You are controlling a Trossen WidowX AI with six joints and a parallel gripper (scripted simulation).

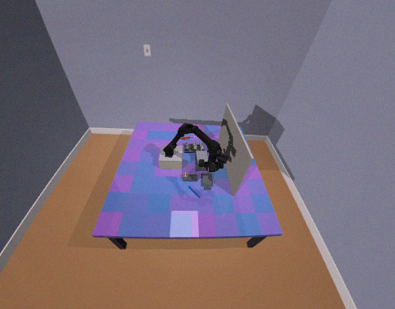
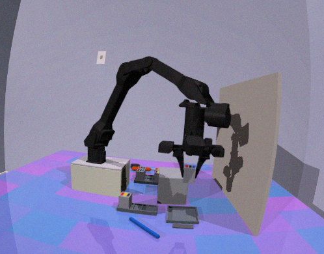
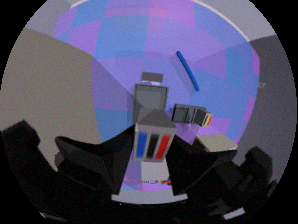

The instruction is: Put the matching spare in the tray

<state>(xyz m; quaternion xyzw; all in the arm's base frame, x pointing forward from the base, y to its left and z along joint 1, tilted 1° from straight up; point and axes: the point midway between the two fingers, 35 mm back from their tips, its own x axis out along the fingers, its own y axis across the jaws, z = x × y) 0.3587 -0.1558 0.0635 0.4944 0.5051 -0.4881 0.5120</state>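
My gripper (image 2: 190, 176) is shut on a grey unit (image 2: 189, 172) (image 3: 153, 145) with blue, black and red stripes on top. The unit hangs upright in the air, beside the grey block's upper right edge in the exterior view. The shallow grey tray (image 1: 206, 180) (image 2: 182, 214) (image 3: 150, 95) is empty, in front of and below the gripper. Another grey unit (image 2: 125, 200) (image 3: 203, 117) with red, yellow and black stripes stands at one end of the front holder (image 2: 145, 209). More units (image 2: 140, 174) (image 1: 194, 146) stand in the back holder. No printed code is readable; which unit is the mounted one is unclear.
A grey block (image 2: 172, 190) stands behind the tray. A tall beige panel (image 1: 238, 154) (image 2: 253, 150) rises right of the gripper. A small flat plate (image 2: 183, 226) (image 3: 152, 77) lies before the tray. A blue rod (image 1: 194, 192) (image 2: 144, 227) lies nearby; an orange-handled tool (image 1: 185, 138) lies at the back.
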